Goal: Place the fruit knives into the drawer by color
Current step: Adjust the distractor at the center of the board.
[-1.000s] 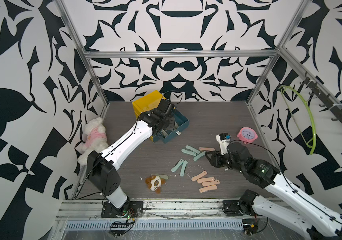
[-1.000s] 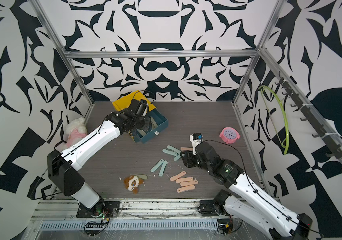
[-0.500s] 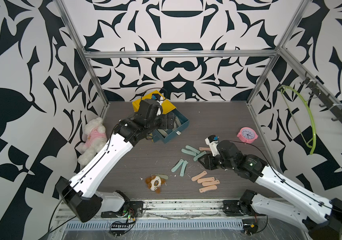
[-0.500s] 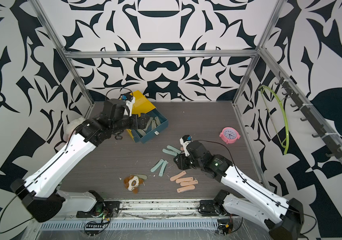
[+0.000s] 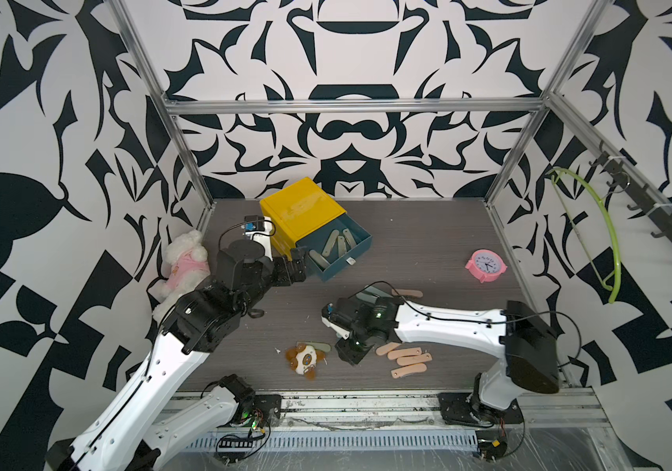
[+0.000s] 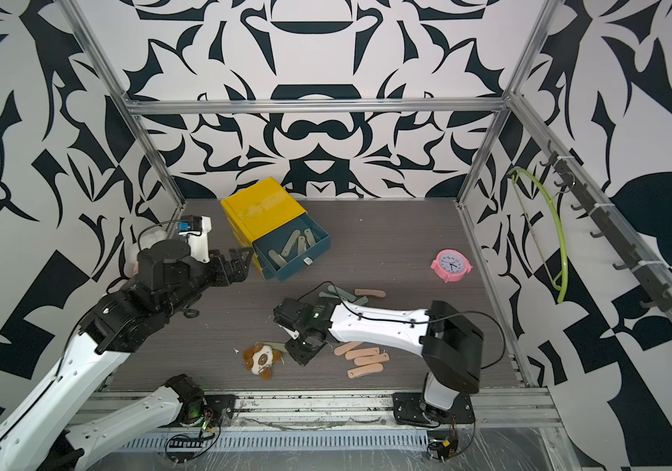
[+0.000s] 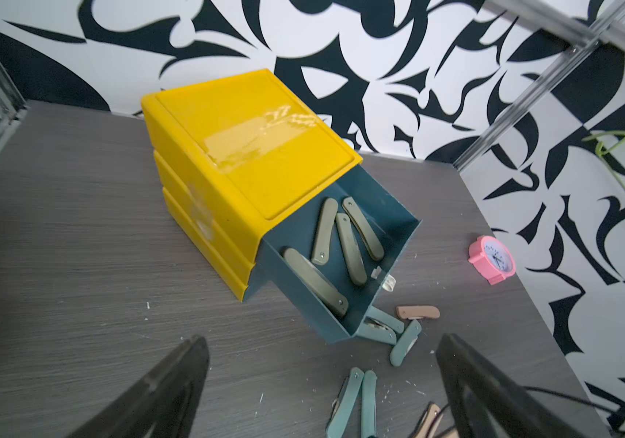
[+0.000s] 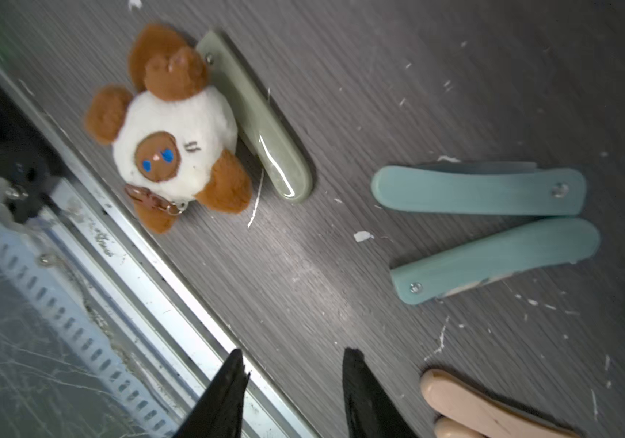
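We see the left gripper (image 6: 242, 264) in the left middle of a top view, its jaws wide apart and empty, just beside the pulled-out drawer (image 7: 386, 201) of the yellow cabinet (image 5: 301, 208). Four olive knives (image 7: 324, 231) lie inside it, so we judge that this drawer is for the olive color. The right gripper (image 8: 295, 352) hangs low in the lower middle, with jaws partly apart and nothing between them, near the small brown-and-white toy (image 8: 174, 140). One more olive knife (image 8: 261, 125) lies against this toy. We think it belongs with the others, but the toy may disturb a grasp. The teal knives (image 8: 477, 189) and the peach knives (image 5: 409, 361) wait on the table (image 5: 428, 244), which is dark grey wood grain with small white specks. Black-and-white patterned walls (image 5: 346, 61) in a metal frame close the space, and a pink clock (image 5: 487, 266) stands at the right.
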Tool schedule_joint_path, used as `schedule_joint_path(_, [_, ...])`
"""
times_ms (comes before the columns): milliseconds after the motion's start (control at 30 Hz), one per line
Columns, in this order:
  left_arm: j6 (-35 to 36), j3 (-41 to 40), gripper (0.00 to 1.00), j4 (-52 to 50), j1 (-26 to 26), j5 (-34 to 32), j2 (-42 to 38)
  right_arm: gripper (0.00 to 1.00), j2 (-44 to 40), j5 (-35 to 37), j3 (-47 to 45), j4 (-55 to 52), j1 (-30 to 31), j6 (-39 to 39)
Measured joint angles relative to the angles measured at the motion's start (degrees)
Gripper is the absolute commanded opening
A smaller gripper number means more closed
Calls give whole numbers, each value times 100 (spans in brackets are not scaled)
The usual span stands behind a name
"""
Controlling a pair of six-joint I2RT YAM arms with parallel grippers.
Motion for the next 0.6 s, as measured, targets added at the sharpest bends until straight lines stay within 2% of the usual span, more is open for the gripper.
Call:
schedule_joint_path(267, [44,-52,99,2,0,-269,-192,55,1058,428,1069,-472,232,-553])
schedule_joint_path(600, [129,-157,99,-11,0,-459,-404,57,2116,640,1974,-603,415,-922])
